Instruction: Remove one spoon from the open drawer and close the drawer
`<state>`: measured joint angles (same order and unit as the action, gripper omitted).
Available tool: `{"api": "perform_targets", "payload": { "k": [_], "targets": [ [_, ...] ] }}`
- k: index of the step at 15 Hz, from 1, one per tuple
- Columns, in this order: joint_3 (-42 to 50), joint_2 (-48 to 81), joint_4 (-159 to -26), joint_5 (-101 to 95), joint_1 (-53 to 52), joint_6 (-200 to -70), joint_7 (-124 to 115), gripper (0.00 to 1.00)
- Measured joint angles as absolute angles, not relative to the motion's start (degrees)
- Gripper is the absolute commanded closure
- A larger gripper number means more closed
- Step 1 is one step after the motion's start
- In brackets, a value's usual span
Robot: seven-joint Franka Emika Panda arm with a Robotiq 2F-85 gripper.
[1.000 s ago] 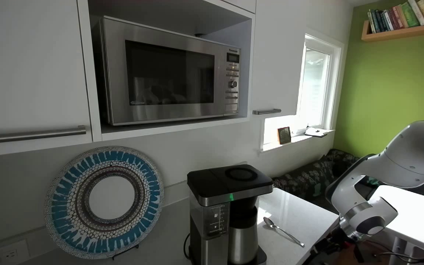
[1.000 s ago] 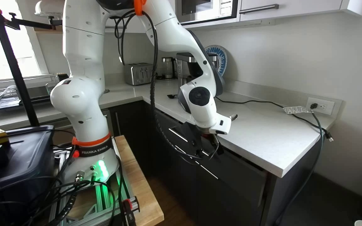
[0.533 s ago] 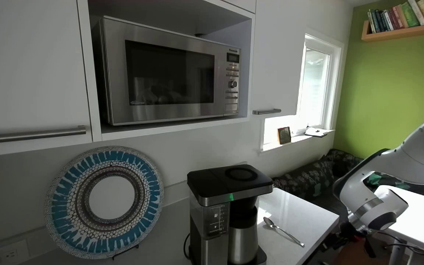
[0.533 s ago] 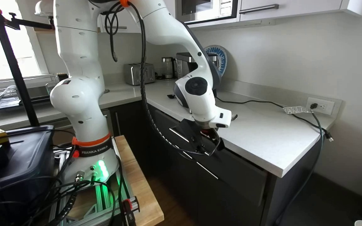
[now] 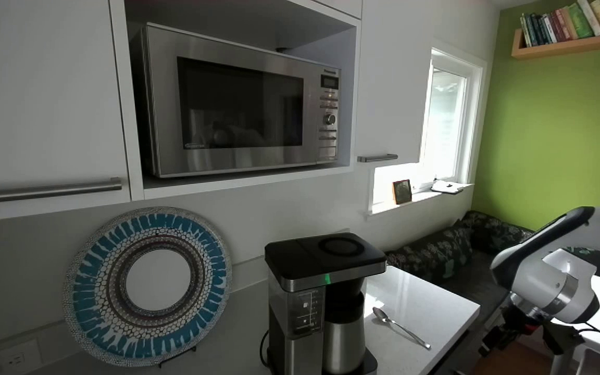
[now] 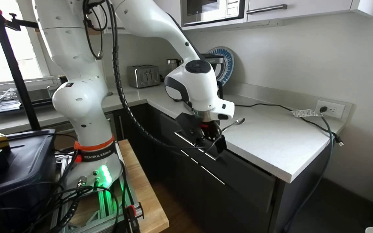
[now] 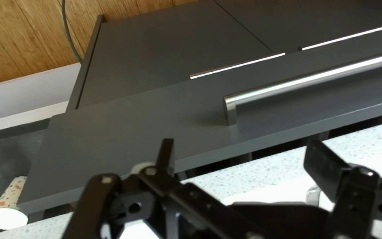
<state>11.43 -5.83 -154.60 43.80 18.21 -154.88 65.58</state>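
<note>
Drawer (image 7: 191,126) ajar, spread gripper (image 7: 240,156) outside counter edge (image 5: 453,333)

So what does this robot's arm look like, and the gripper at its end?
The arm is white and smoothly rounded, with dark trim and a round black cap. Near its foot are an orange band, a black band printed FRANKA EMIKA, and a green light. A thick black cable hangs alongside. The gripper is mostly black, with two blocky fingers and small silvery bolts.

White rounded arm (image 6: 79,97), dark oval cap (image 6: 198,66), orange band (image 6: 95,145), black FRANKA EMIKA strip (image 6: 97,153), black cable (image 6: 116,64), black fingers (image 7: 323,169)
</note>
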Motion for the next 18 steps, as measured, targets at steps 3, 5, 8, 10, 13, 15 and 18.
{"api": "perform_targets", "payload": {
  "k": [3,5,8,10,13,15,18],
  "targets": [
    [9.0,-10.9,-156.8,29.6,22.3,-154.5,55.0,0.0],
    [7.2,-15.4,-157.0,20.6,25.7,-151.2,48.7,0.0],
    [9.7,-24.0,-156.1,9.8,25.2,-142.6,41.7,0.0],
    [11.3,-29.6,-155.1,5.8,24.1,-135.8,39.2,0.0],
    [12.7,-36.0,-153.2,3.2,21.8,-127.5,36.8,0.0],
    [13.2,-38.9,-152.2,2.4,20.2,-123.9,35.6,0.0],
    [13.6,-41.8,-151.1,1.7,18.0,-120.6,34.1,0.0]
  ]
}}
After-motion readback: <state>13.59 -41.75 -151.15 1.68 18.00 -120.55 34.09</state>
